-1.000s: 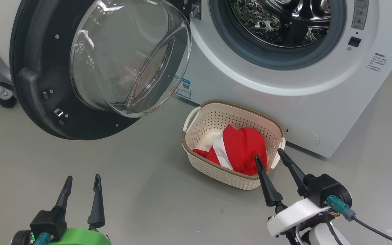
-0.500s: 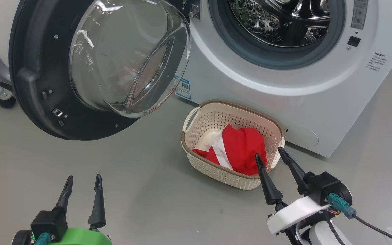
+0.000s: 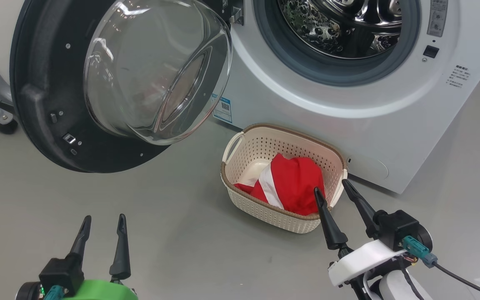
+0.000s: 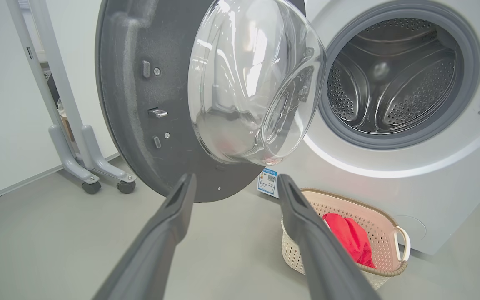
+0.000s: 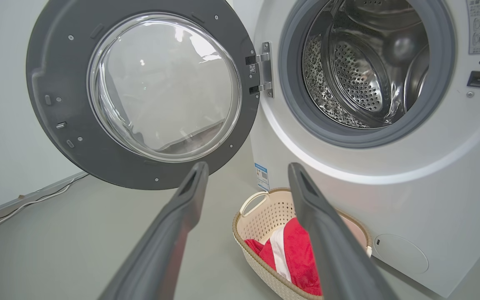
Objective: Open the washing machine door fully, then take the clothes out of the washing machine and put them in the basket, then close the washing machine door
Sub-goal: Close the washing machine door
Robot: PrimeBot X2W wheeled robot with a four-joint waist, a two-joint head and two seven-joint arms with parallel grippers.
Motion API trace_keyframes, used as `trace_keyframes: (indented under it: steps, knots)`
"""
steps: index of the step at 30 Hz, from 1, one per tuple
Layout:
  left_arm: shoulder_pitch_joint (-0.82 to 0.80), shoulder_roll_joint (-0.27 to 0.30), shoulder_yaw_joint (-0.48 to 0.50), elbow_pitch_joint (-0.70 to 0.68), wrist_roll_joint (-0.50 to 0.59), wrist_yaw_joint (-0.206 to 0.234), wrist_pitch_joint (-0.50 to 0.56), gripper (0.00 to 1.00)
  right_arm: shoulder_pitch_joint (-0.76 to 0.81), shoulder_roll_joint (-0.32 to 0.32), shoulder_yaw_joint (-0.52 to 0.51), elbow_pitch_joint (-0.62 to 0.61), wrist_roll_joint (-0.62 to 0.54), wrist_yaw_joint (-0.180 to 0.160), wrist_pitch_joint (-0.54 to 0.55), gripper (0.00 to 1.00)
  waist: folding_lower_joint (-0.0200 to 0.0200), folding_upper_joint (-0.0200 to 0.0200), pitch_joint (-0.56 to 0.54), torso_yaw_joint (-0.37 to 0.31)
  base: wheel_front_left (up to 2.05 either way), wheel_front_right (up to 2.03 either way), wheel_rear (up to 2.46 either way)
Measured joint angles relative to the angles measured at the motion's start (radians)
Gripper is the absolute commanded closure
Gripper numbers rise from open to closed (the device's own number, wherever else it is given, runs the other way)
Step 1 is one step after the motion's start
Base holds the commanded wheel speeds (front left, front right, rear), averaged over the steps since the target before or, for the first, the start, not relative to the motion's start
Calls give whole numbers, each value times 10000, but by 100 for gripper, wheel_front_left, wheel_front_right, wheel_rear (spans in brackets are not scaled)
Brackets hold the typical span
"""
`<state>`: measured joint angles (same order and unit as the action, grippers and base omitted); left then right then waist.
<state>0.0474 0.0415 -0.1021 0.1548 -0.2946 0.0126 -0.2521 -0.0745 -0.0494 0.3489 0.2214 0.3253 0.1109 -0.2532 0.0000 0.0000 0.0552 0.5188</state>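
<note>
While right claw [image 3: 330, 186] gapes, clothes [image 3: 292, 181] just beyond

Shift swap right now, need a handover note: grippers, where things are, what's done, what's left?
Left gripper: open, empty, touching nothing.
Right gripper: open, empty, fingers by the basket's near rim.
Clothes: in the basket, on the floor in front of the washing machine. Drum looks empty.
Washing machine door: swung wide open.
Done: door opened, clothes moved.
Left: close the door.
</note>
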Motion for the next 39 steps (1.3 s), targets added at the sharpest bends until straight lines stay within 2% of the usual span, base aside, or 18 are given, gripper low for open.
trace_keyframes:
  steps: [14,15,16,17,18,19,20,27,32,36,39]
  knots:
    - [8,0,-6,48,0,0,0,0,2,0,4,-15,90,-8,0,0,0,0,-96,-44,0,0,0]
    - [12,0,-10,54,0,0,0,5,2,0,12,-15,90,-8,2,0,0,0,-95,-44,0,0,0]
    - [17,0,-10,56,0,0,0,44,2,0,23,-21,90,-23,0,0,0,0,-88,-42,0,0,0]
    - [25,0,-10,56,0,-2,0,62,2,0,38,-42,90,-86,0,0,0,0,-69,-39,0,0,0]
    - [34,0,-10,54,0,-2,0,62,2,2,46,-48,90,-84,2,0,0,0,-45,-33,0,0,0]
    - [42,0,-8,54,0,-2,0,93,2,-2,59,-44,90,-84,0,0,0,0,-31,-27,0,0,0]
    - [44,0,-6,54,0,-2,0,100,2,-2,71,-44,90,-84,2,0,0,0,-23,-22,0,0,0]
    - [49,0,102,-192,0,-15,0,100,4,-2,127,-52,71,-94,0,0,0,0,146,23,0,0,0]
    - [40,63,642,-769,-77,-54,-2,100,2,-6,303,-73,59,-94,0,0,0,0,413,4,0,0,0]
    - [-12,426,905,-1306,-90,-184,0,100,2,-6,466,-75,-69,-94,12,0,0,0,696,-86,0,0,0]
    - [-282,938,1256,-1804,-84,-270,-2,100,-2,-111,449,-130,-134,-98,25,0,0,0,937,-175,0,0,0]
